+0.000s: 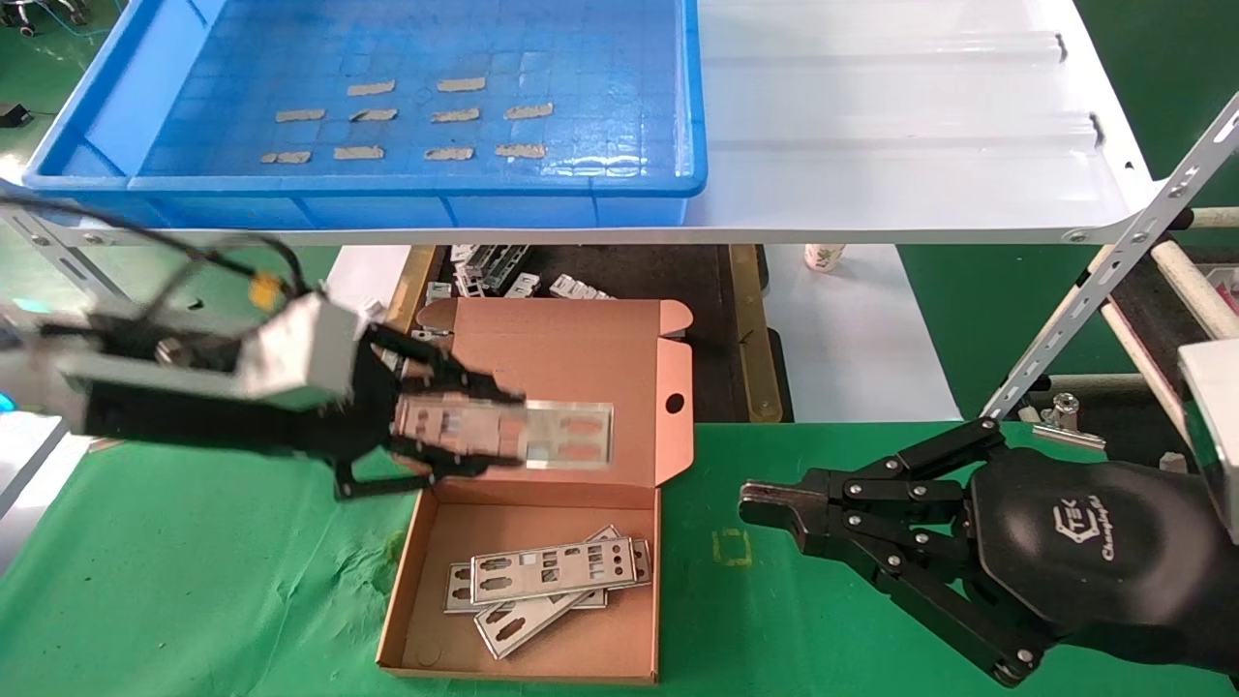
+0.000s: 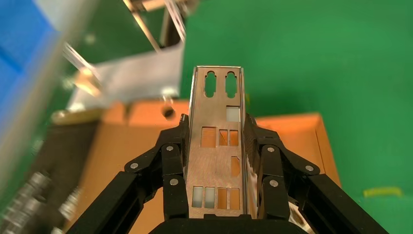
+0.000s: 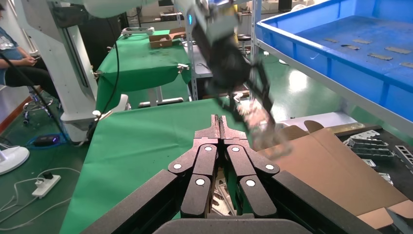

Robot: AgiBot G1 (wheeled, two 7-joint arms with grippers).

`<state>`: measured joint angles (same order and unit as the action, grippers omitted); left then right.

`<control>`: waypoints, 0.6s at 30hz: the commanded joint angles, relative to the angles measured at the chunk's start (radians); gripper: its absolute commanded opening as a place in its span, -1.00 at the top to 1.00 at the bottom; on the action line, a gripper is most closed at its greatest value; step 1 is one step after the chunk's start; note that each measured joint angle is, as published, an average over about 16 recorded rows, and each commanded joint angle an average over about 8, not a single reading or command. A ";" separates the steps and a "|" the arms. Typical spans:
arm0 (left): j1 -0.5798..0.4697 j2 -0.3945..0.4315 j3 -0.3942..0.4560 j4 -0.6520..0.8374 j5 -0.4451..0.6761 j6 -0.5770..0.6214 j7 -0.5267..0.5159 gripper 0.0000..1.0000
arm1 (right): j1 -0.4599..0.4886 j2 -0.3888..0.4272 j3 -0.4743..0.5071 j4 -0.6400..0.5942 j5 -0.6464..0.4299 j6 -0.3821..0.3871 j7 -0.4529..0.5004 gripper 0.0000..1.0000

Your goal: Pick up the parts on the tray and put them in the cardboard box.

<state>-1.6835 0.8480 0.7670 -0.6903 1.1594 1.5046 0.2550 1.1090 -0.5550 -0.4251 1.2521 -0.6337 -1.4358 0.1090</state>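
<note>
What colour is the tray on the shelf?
Bright blue, with tan tape strips on its gridded floor; the tray shows best in the head view.

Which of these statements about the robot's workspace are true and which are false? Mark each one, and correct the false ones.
1. The left end effector grips a metal plate above the cardboard box. True.
2. The blue tray holds a heap of metal plates. False: only tan tape strips show on its floor.
3. Several plates already lie inside the box. True.
4. The right end effector carries a plate. False: it is shut on nothing, over the green cloth beside the box.
5. The box's lid is closed. False: the lid stands open.
</note>
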 commanded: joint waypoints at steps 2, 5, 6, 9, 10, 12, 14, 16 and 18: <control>0.052 0.006 0.023 -0.029 0.027 -0.042 0.010 1.00 | 0.000 0.000 0.000 0.000 0.000 0.000 0.000 1.00; 0.096 0.028 0.039 -0.038 0.055 -0.099 0.015 1.00 | 0.000 0.000 0.000 0.000 0.000 0.000 0.000 1.00; 0.109 0.036 0.044 -0.039 0.064 -0.118 0.015 1.00 | 0.000 0.000 0.000 0.000 0.000 0.000 0.000 1.00; 0.144 0.061 0.056 -0.039 0.087 -0.170 0.013 1.00 | 0.000 0.000 0.000 0.000 0.000 0.000 0.000 1.00; 0.154 0.069 0.060 -0.037 0.094 -0.185 0.013 1.00 | 0.000 0.000 0.000 0.000 0.000 0.000 0.000 1.00; 0.173 0.085 0.068 -0.034 0.107 -0.210 0.014 1.00 | 0.000 0.000 0.000 0.000 0.000 0.000 0.000 1.00; 0.187 0.098 0.076 -0.028 0.118 -0.226 0.016 1.00 | 0.000 0.000 0.000 0.000 0.000 0.000 0.000 1.00; 0.198 0.110 0.083 -0.022 0.128 -0.238 0.021 1.00 | 0.000 0.000 0.000 0.000 0.000 0.000 0.000 1.00; 0.205 0.121 0.088 -0.012 0.135 -0.246 0.025 0.92 | 0.000 0.000 0.000 0.000 0.000 0.000 0.000 1.00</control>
<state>-1.4848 0.9656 0.8516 -0.6992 1.2890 1.2645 0.2788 1.1090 -0.5550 -0.4252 1.2521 -0.6337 -1.4358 0.1090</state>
